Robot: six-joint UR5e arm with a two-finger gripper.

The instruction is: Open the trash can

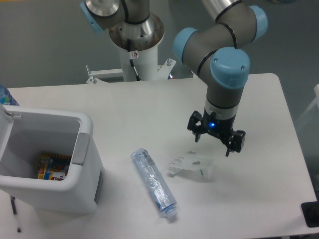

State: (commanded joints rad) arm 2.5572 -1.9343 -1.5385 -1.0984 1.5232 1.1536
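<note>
The white trash can [82, 185] stands at the table's front left with its top open, so coloured rubbish shows at the bottom inside. Its grey push tab [81, 148] sits on the right rim. The lid [5, 112] appears swung up at the left edge of the picture. My gripper [213, 146] hangs over the table right of centre, far from the bin, its two fingers spread open and holding nothing. It hovers just above and to the right of a crumpled clear wrapper.
A crushed clear plastic bottle [153, 183] lies on the table between the bin and the gripper. A crumpled clear wrapper [191, 165] lies just right of it. The arm's white base column [138, 55] stands at the back. A dark object [311, 214] sits at the right edge.
</note>
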